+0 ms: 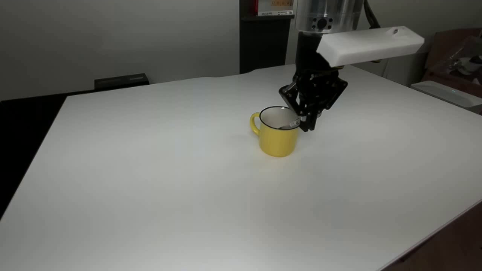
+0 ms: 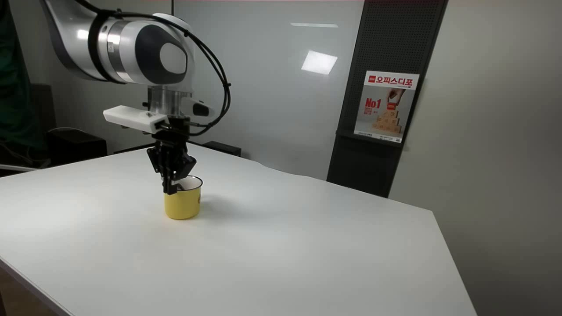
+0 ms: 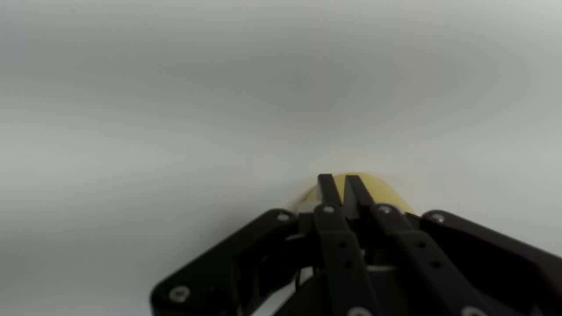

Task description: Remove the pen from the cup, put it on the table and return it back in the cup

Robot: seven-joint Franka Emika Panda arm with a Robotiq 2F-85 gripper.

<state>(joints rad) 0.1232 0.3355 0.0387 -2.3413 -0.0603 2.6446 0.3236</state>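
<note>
1. White table [image 1: 150,195] spreads under everything, with a pale wall [image 1: 113,41] rising behind it toward 12 o'clock in both exterior views.
2. At about 2 o'clock from the cup [image 1: 278,143], in an exterior view, I see a dark panel [image 2: 390,44] carrying a poster [image 2: 386,107]; a low dark box [image 1: 120,81] sits past the far edge, between 9 and 10 o'clock from the cup in an exterior view.
3. Yellow outside and white within, the cup stands upright on the table, its handle [image 1: 254,125] between 9 and 10 o'clock.
4. My arm [image 2: 118,48] comes in from 11 o'clock, and my pincer [image 3: 339,177] points down at the cup's rim.
5. My fingers [image 2: 169,188] lie at half past ten from the cup's middle in an exterior view. From the wrist they point to 12 o'clock over its yellow side, nearly together, a narrow slit between them. Whether I am pinching anything there, I cannot tell.
6. Inside the cup, near the rim, a small dark part of the pen [image 1: 286,127] shows, tilted up toward 2 o'clock and my fingertips; a pale, labelled part shows above it.
</note>
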